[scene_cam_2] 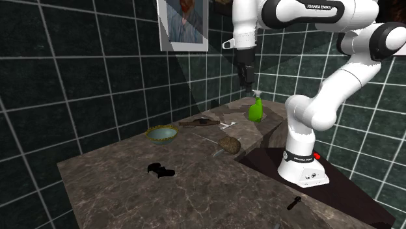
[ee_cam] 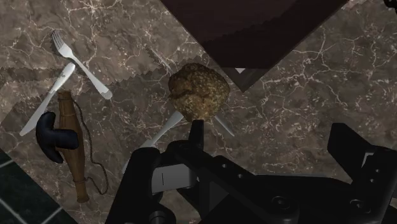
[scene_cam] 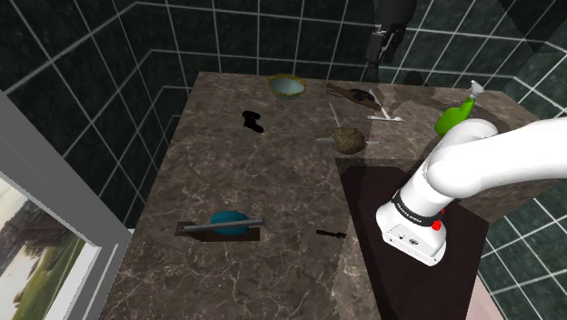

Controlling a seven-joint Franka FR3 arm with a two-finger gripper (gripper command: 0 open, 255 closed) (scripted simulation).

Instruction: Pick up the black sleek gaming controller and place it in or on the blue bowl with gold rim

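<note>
The black gaming controller (scene_cam: pixel 252 120) (scene_cam_2: pixel 160 170) lies flat on the dark marble counter (scene_cam: pixel 254 182), towards the shoulder view's left. The blue bowl with a gold rim (scene_cam: pixel 287 86) (scene_cam_2: pixel 161 133) stands near the counter's far edge, a short way beyond the controller. My gripper (scene_cam: pixel 374 56) (scene_cam_2: pixel 246 81) (ee_cam: pixel 270 137) hangs high above the counter, well away from both, roughly over a brown lumpy object (scene_cam: pixel 349 138) (ee_cam: pixel 198 90). Its fingers stand apart with nothing between them.
A fork (ee_cam: pixel 83 60), a knife (ee_cam: pixel 48 102), and a wooden tool (ee_cam: pixel 70 140) with a black curved piece (ee_cam: pixel 51 135) lie beside the lump. A green spray bottle (scene_cam: pixel 457 114) (scene_cam_2: pixel 256 110) stands behind the stand. A blue object under a grey bar (scene_cam: pixel 227 224) and a small black item (scene_cam: pixel 331 235) lie near the front.
</note>
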